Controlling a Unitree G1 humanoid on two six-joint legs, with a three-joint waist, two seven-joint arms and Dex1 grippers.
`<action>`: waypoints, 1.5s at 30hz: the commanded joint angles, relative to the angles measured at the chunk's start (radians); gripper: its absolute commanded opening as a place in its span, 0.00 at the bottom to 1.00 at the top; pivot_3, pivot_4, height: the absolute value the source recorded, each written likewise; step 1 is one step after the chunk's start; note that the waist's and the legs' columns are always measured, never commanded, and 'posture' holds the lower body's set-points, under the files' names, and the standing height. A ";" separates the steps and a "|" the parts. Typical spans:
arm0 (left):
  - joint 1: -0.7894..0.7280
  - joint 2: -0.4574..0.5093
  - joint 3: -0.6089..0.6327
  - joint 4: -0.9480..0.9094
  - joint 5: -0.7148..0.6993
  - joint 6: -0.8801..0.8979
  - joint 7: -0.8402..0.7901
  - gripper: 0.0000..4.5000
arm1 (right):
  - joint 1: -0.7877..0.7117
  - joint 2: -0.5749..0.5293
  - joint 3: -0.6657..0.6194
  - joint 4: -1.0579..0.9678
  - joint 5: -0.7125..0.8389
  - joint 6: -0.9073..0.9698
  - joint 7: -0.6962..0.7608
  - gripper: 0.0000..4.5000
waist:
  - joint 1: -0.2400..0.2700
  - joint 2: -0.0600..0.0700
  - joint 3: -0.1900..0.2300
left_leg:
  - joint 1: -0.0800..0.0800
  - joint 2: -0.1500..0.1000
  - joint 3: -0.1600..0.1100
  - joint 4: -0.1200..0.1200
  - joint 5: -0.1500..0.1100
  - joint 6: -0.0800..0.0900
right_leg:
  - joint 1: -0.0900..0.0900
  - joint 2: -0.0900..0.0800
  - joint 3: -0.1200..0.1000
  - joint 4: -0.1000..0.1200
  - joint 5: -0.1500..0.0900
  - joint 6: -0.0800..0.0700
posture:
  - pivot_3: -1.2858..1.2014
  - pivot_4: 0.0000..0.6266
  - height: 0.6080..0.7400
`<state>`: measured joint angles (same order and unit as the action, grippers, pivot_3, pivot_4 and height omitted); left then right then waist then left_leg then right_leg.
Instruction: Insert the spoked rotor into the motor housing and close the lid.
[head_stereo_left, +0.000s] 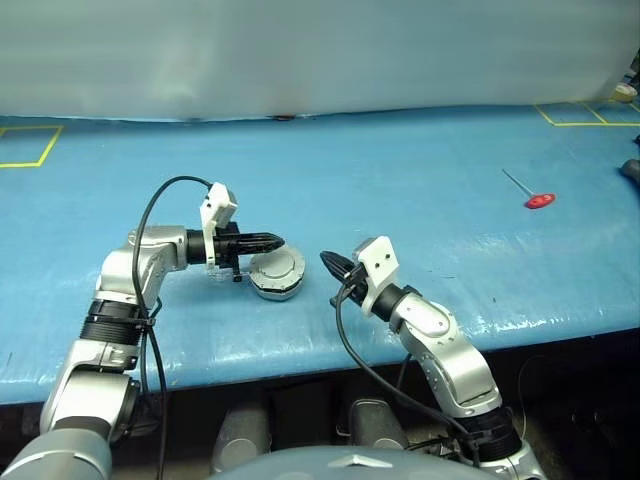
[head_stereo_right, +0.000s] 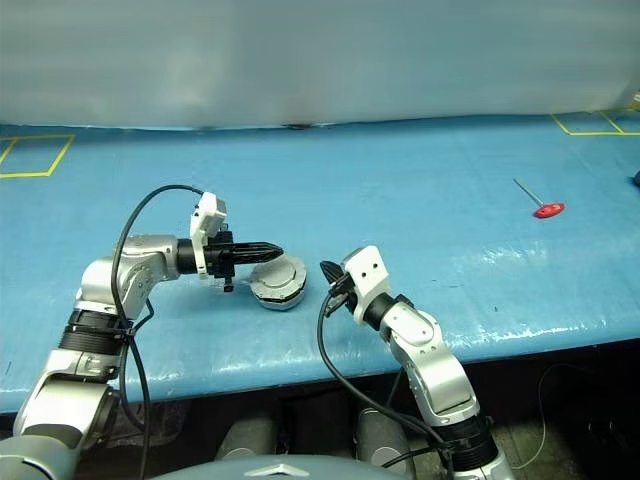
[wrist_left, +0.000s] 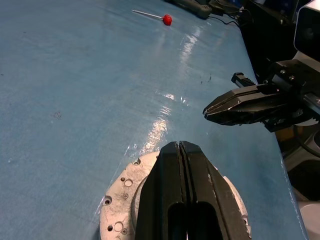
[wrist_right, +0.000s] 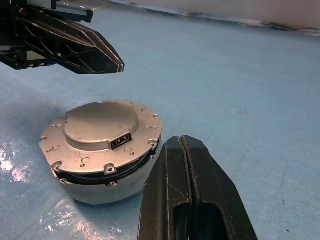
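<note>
Black and pressed shut, my left claw (head_stereo_left: 276, 241) is hovering empty just above the lid (wrist_right: 100, 123), which is lying closed on the motor housing (wrist_right: 102, 187). My right claw (head_stereo_left: 326, 262), also shut and empty, is pointing at the housing from just beside it. A red-handled tool (head_stereo_left: 535, 198) is lying well apart from the housing on the blue table (head_stereo_left: 400, 170).

With the lid (wrist_right: 100, 125) down on the motor housing (wrist_right: 107, 187), you cannot see the windings or rotor inside.
</note>
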<state>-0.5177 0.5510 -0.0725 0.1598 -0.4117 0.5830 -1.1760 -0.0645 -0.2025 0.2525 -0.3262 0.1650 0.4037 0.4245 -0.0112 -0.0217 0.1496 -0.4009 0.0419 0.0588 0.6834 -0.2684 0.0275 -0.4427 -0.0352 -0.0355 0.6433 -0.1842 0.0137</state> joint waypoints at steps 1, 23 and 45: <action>0.014 0.005 0.024 -0.056 -0.023 -0.001 0.015 0.01 | -0.022 0.007 0.006 -0.037 0.010 -0.004 0.008 0.00 | -0.002 0.000 0.000 | 0.000 0.000 0.000 0.000 0.000 0.000 | 0.000 0.000 0.000 0.000 0.000 0.000 | 0.52 0.24 1.00; 0.109 0.049 -0.012 -0.096 0.030 -0.026 0.052 0.01 | -0.033 0.018 0.014 -0.038 0.008 0.008 0.005 0.00 | 0.000 0.000 0.000 | 0.000 0.002 0.000 0.000 0.000 0.000 | 0.000 0.001 0.000 0.000 0.000 0.000 | 0.52 0.24 1.00; 0.765 -0.210 0.137 -0.640 0.167 -0.450 0.565 0.00 | -0.279 -0.005 0.136 0.183 -0.001 -0.081 0.224 0.93 | 0.000 0.000 0.000 | 0.002 0.003 0.001 0.000 0.000 0.000 | 0.001 -0.002 0.002 0.000 0.000 0.000 | 0.52 0.24 1.00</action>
<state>0.2377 0.3506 0.0843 -0.4398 -0.2733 0.1858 -0.6287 -0.3193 -0.2186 0.3854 -0.1557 0.1636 0.3648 0.6247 -0.0111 -0.0215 0.1499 -0.3987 0.0452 0.0604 0.6834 -0.2685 0.0278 -0.4421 -0.0369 -0.0338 0.6433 -0.1839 0.0141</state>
